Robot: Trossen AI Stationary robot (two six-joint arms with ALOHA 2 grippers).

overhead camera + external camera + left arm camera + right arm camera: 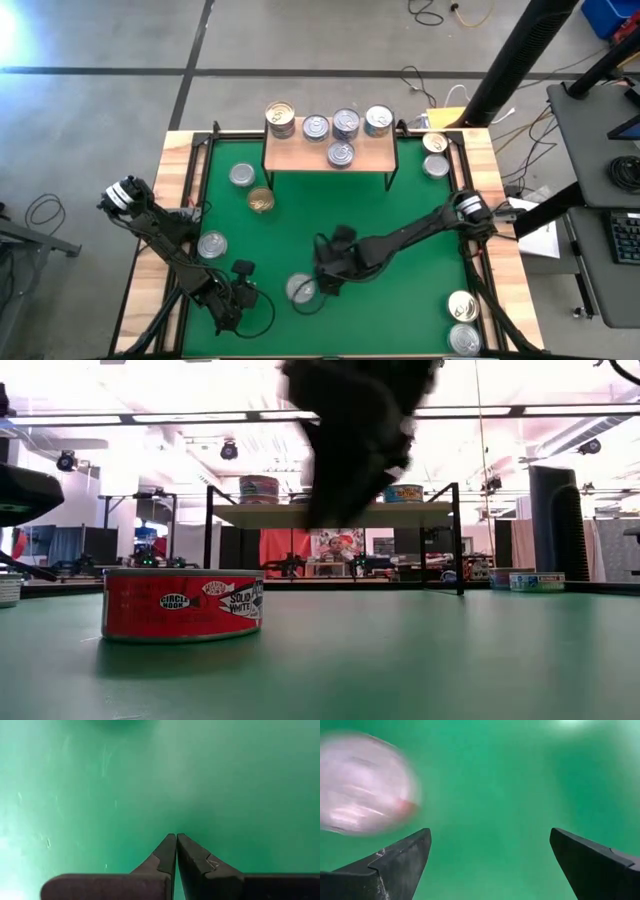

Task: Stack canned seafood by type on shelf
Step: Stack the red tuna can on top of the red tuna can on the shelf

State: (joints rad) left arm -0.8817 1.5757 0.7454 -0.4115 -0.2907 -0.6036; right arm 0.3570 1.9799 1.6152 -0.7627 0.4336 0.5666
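Item, nearest: left gripper (176,840), fingers pressed together, empty, parked over bare green mat (400,300) at the table's near left edge. I am leaving it waiting.

Item: right gripper (325,278), fingers spread wide, holding nothing, hanging just beside the red-sided tuna can (182,605), which is lying alone on the mat near the front. In the right wrist view the can's silver lid (362,785) is sitting off to one side of the open gap, not between the fingers. I am judging the step as a pick: I am aiming to centre the gap over the lid first, then descend level and close on the sides.

Item: loose cans (242,176) scattered mid-mat and along the right edge.

Item, farthest: shelf (300,156), carrying more than five cans (346,123); matching the red label to its kind there is coming next.
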